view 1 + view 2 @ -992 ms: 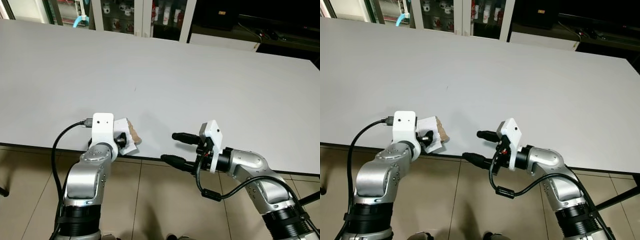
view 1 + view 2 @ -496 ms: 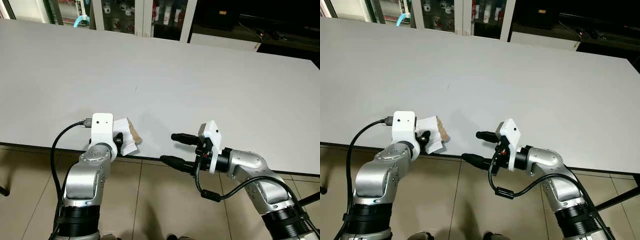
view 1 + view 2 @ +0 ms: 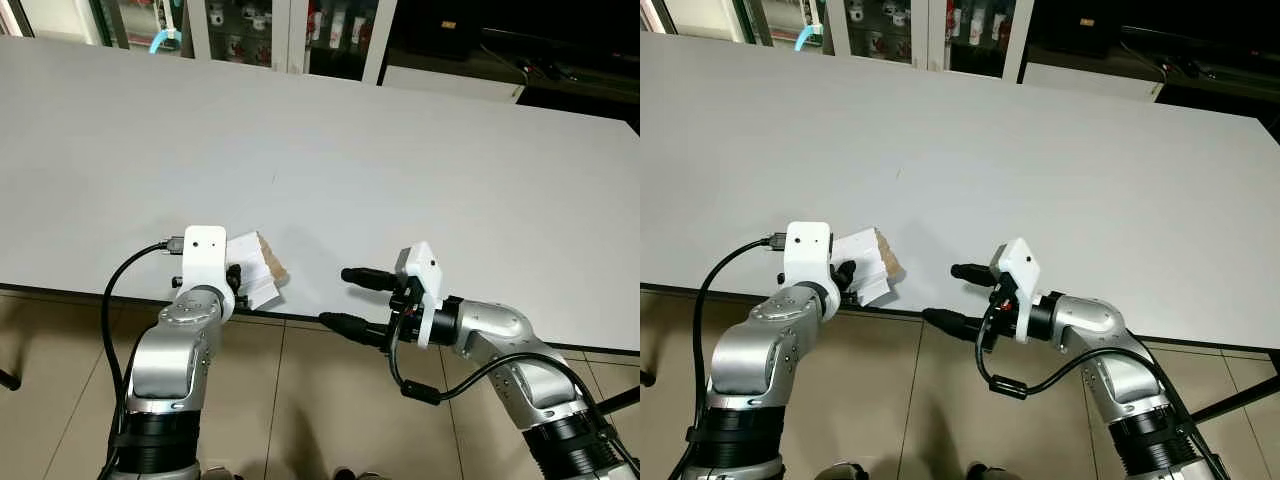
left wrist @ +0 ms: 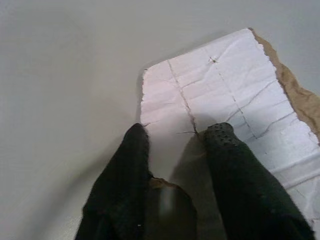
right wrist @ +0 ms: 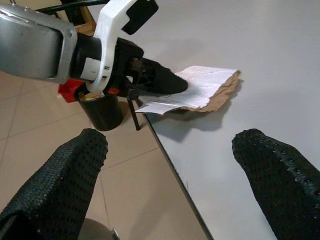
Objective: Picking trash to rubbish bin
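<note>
Your left gripper (image 4: pixel 175 140) is open over the creased white paper scrap with a torn brown edge (image 3: pixel 256 268) at the near edge of the wide white table (image 3: pixel 400 170); to its right, your right gripper (image 3: pixel 345 297) hangs spread, holding nothing
</note>
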Available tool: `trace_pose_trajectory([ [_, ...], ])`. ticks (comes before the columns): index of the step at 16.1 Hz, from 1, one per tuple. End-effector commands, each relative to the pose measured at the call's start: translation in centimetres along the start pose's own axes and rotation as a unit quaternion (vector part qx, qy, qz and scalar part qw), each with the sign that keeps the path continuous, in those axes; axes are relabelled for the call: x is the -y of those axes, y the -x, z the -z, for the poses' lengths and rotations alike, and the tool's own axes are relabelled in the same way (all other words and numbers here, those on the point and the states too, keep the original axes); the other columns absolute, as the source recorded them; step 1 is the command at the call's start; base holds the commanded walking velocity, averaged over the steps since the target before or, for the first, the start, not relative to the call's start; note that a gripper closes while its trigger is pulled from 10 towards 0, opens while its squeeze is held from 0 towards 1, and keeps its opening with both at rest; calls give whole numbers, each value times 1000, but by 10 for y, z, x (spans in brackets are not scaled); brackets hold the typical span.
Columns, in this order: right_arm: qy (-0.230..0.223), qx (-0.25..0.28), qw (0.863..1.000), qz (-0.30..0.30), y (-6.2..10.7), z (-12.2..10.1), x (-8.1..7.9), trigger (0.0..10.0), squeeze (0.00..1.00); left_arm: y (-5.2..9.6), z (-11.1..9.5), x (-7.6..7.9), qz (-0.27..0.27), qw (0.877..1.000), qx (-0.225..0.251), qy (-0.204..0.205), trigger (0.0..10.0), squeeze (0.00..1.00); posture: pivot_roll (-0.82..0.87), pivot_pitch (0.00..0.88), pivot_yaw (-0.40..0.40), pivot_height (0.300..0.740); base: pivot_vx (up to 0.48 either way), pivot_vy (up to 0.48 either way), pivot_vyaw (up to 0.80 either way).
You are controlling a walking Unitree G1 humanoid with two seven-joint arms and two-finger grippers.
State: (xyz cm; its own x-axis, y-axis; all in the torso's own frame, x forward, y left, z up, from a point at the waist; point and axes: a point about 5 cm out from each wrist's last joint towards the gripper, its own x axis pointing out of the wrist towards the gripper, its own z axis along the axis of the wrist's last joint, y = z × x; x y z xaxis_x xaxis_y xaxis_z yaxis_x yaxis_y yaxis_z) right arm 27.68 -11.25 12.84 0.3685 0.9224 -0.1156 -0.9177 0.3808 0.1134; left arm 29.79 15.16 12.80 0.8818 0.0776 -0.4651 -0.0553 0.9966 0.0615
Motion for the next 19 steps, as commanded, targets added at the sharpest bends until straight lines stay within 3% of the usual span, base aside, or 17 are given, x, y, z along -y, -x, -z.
trace_pose_trajectory([
  [1,9,0,1000,-3,1,-2,-1,10000,0,-2,3,9,18,1000,0,7,0,0,-29,92,-88,740,0,0,0],
  [4,9,0,1000,-3,1,-2,-1,10000,0,4,-19,22,62,995,73,22,0,0,-30,89,-90,740,0,0,0],
  [7,10,1,1000,-2,0,-3,-1,10000,0,8,-31,28,87,989,116,25,0,0,-29,89,-90,740,0,0,0],
  [15,10,2,1000,0,0,-3,1,10000,0,14,-53,31,111,976,176,58,0,0,-29,85,-90,740,0,0,0],
  [19,10,2,1000,4,0,-3,2,10000,0,21,-71,30,120,963,225,86,0,0,-27,84,-91,740,0,0,0],
])
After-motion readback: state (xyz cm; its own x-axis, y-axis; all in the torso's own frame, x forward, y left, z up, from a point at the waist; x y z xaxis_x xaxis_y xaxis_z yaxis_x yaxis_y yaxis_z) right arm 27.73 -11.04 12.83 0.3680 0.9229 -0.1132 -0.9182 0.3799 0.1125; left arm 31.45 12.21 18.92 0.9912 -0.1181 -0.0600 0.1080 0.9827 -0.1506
